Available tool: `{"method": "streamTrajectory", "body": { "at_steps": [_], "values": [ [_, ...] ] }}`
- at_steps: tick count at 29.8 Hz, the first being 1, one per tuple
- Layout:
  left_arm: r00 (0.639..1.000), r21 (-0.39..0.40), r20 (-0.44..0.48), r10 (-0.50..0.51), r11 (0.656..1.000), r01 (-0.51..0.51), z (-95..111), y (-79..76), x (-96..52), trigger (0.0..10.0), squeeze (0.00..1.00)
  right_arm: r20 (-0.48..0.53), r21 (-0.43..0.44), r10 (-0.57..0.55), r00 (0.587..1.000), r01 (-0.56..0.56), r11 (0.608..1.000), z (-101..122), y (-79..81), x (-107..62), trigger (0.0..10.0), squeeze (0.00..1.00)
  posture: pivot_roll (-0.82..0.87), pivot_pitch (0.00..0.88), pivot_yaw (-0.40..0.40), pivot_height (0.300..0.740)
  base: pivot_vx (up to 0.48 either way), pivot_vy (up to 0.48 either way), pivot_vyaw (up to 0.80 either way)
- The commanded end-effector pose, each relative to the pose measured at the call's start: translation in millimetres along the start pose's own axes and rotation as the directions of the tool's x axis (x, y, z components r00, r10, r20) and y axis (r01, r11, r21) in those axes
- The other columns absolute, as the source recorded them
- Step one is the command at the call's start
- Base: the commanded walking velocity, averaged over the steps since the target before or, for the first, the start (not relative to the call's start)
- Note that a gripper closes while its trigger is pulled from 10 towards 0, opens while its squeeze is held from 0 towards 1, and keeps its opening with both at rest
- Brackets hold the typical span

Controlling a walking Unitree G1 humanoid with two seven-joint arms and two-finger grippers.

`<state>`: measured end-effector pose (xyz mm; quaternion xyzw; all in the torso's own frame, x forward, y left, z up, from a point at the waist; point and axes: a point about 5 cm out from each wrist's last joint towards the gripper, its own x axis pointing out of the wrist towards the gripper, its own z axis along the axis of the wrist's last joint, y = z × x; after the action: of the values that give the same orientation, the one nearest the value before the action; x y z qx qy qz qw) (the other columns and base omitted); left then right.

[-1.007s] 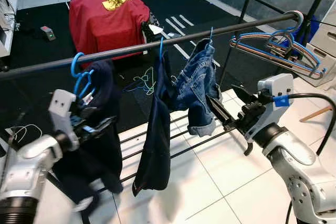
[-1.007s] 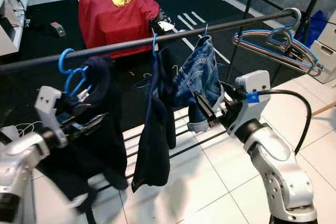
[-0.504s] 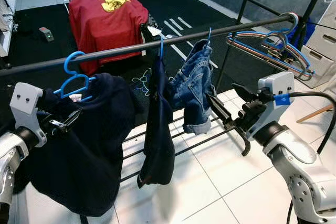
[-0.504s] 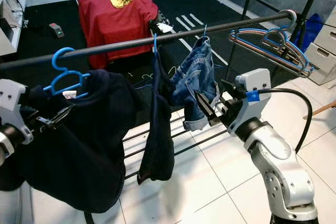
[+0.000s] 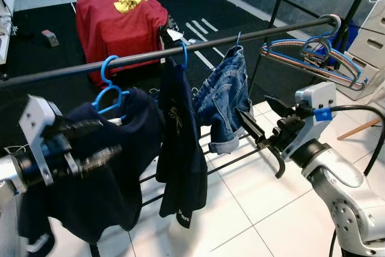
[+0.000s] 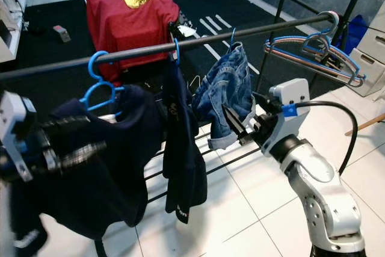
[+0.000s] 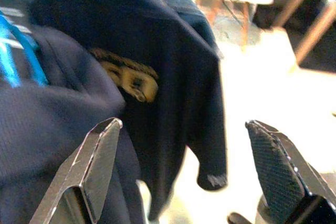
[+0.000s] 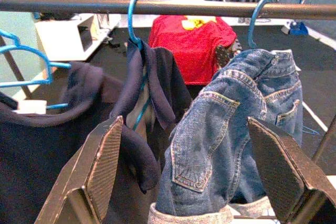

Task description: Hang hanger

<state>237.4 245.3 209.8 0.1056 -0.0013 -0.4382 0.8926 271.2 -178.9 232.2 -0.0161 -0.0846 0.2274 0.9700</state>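
Blue hanger (image 5: 108,91) with its dark top hooks the rail (image 5: 252,33). Left end effector (image 7: 184,177) spread wide, empty (release looks done); next, push the top further right along the rail. Right end effector (image 8: 184,171) gapes too.

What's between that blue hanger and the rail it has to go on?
Nothing visible. The blue hanger, carrying a dark top, has its hook right at the rail, left of the dark garment and jeans already hung. The left gripper is at the top, fingers open.
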Motion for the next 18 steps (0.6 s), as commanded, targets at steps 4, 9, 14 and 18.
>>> {"method": "streamTrajectory", "body": {
  "at_steps": [4, 9, 14, 18],
  "values": [
    [0.995, -0.014, -0.038, -0.093, 0.996, 0.093, -3.4, -14.3, 8.8, 10.0, 0.0, -0.027, 0.001, -0.002, 1.0, 0.002, 1.0, -4.9, -0.3, -0.4, 10.0, 0.0, -0.03, 0.129, -0.016, 0.74, 0.0, 0.0, 0.0],
    [0.998, -0.002, 0.0, -0.062, 0.998, 0.062, 1.4, -11.8, 13.1, 10.0, 0.0, -0.028, 0.001, -0.002, 1.0, 0.002, 1.0, -5.0, -0.2, -0.3, 10.0, 0.0, -0.03, 0.129, -0.017, 0.74, 0.0, 0.0, 0.0],
    [0.884, -0.115, 0.121, 0.451, 0.891, -0.439, 10.5, 32.9, 41.1, 10.0, 0.0, -0.027, 0.002, 0.0, 1.0, 0.0, 1.0, -5.4, 0.2, -0.2, 10.0, 0.0, -0.03, 0.132, -0.016, 0.74, 0.0, 0.0, 0.0],
    [0.87, -0.112, 0.047, 0.491, 0.868, -0.484, -1.1, 28.3, 49.4, 10.0, 0.0, -0.027, 0.003, 0.0, 1.0, 0.0, 1.0, -5.4, 0.5, -0.4, 10.0, 0.0, -0.03, 0.134, -0.013, 0.74, 0.0, 0.0, 0.0]
  ]
}}
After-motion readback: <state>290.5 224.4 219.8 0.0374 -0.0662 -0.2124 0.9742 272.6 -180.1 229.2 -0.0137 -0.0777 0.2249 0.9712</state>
